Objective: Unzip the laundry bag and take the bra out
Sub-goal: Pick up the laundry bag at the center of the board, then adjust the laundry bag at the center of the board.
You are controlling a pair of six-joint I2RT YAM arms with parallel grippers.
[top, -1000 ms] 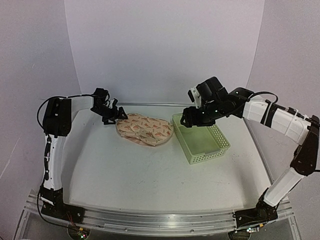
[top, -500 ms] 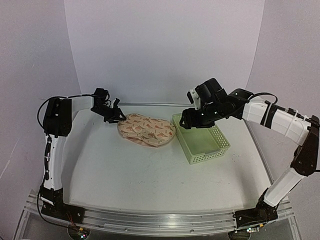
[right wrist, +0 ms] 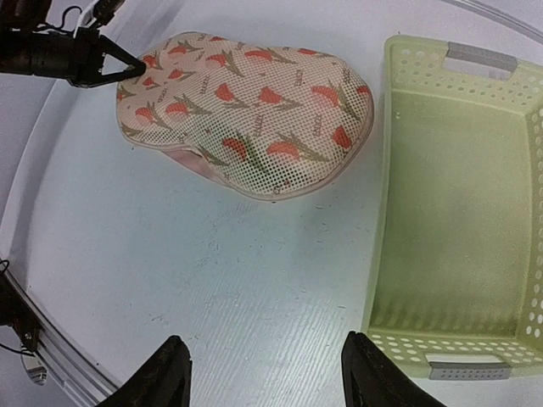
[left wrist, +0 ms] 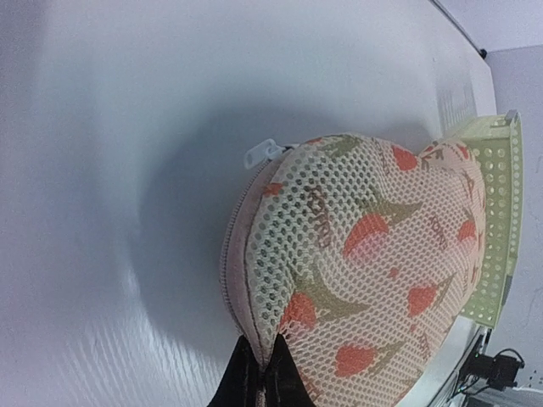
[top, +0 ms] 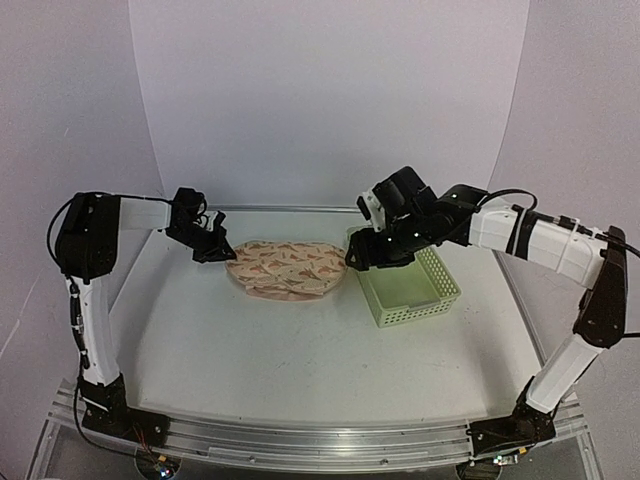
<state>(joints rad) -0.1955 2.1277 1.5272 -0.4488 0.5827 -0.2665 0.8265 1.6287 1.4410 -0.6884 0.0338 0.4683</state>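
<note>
L gripper (top: 222,251) now clamped on laundry bag (top: 285,268) edge; R gripper (right wrist: 270,373) open nr basket (right wrist: 379,178).

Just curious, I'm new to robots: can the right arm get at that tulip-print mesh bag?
Probably yes. The open right gripper hovers beside the beige tulip-print mesh laundry bag, nothing between them. The left gripper pinches only its far end; the pale green plastic basket sits aside.
</note>
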